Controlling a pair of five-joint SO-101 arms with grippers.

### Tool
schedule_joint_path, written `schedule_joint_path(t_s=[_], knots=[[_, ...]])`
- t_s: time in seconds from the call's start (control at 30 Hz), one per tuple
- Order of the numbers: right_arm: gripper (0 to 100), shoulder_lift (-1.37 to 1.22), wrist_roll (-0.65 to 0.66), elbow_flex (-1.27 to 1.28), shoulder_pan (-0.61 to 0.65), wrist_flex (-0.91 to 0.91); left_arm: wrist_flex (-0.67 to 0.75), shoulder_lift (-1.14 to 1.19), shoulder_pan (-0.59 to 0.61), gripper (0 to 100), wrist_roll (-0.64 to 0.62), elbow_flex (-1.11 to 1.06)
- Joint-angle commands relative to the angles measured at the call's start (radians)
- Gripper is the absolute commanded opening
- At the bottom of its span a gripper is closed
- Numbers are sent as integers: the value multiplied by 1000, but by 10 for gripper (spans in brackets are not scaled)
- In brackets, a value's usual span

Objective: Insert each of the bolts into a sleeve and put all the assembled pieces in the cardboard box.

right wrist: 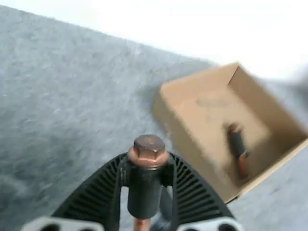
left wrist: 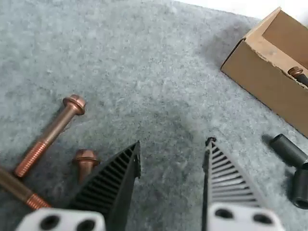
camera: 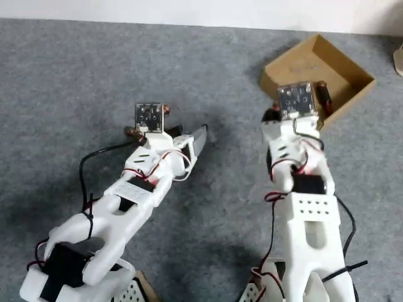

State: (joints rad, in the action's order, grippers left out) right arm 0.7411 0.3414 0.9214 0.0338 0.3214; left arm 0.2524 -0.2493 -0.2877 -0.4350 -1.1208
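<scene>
My left gripper (left wrist: 173, 153) is open just above the grey carpet, nothing between its fingers; in the high view it (camera: 189, 137) sits left of centre. Beside it lie three loose copper bolts: a long one (left wrist: 48, 132), a short one (left wrist: 85, 161) and one cut off by the frame edge (left wrist: 17, 188). Two black sleeves (left wrist: 288, 150) lie on its other side, near the cardboard box (left wrist: 262, 77). My right gripper (right wrist: 147, 166) is shut on a black sleeve with a copper bolt (right wrist: 148, 149) in it, close to the box (right wrist: 202, 113). One assembled piece (right wrist: 238, 149) lies inside the box.
The cardboard box (camera: 334, 60) stands at the back right of the carpet, its opening facing up. A white wall strip runs along the far edge. Open carpet lies between the two arms and at the far left.
</scene>
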Motion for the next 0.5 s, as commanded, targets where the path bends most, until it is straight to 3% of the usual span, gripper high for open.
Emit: schedule_joint_path(t_s=[0.0,0.47], knots=[[5,-21,75,-96,-42,2,25,-2,12,210,8,48],[5,-653,213,-595,-174,-2,25,5,5,210,9,50]])
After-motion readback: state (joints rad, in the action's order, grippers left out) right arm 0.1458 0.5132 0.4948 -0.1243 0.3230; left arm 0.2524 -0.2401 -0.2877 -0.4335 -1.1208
